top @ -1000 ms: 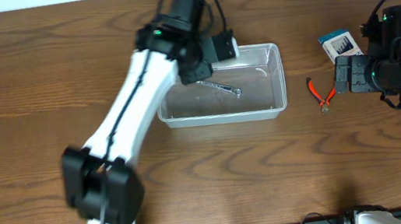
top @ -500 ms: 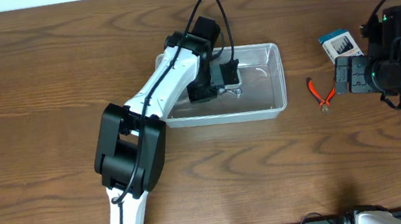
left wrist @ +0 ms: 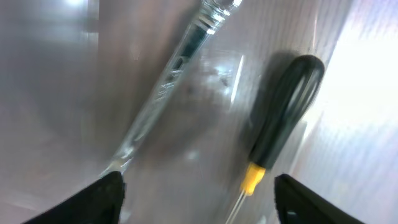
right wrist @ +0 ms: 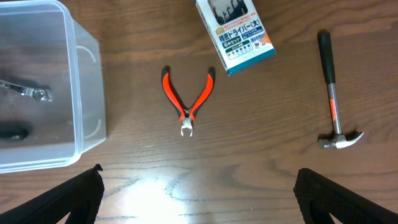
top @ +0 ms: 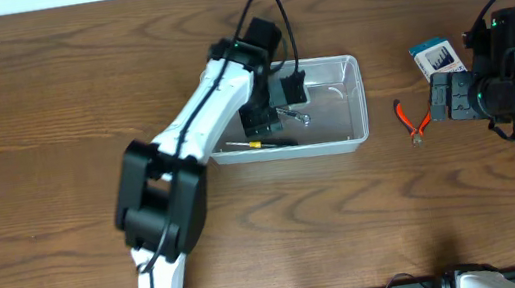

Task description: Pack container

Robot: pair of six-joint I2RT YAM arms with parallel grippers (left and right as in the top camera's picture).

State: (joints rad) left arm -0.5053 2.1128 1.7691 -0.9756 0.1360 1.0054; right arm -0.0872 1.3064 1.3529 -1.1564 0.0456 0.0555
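Observation:
The container point(top: 338, 125), a clear shallow bin, sits at mid-table and shows at the left of the right wrist view point(right wrist: 87, 43). On its floor lie a silver wrench point(top: 296, 114) point(left wrist: 168, 81) point(right wrist: 28, 91) and a black-handled screwdriver with a yellow collar point(top: 263, 144) point(left wrist: 286, 106). My left gripper point(top: 273, 111) point(left wrist: 199, 199) hangs inside the bin, open, just above the screwdriver and touching nothing. Off to the right, my right gripper point(top: 438, 98) point(right wrist: 199, 193) is open above bare table, with nothing between its fingers.
Red-handled pliers point(top: 413, 119) point(right wrist: 188, 96) lie right of the container. A small blue-and-white box point(top: 437, 56) point(right wrist: 236, 28) sits behind them. A hammer point(right wrist: 333, 99) lies further right, hidden under the right arm in the overhead view.
My left gripper came down into the container and opened. The screwdriver now lies loose on the bin floor near the front wall. The right arm has not moved.

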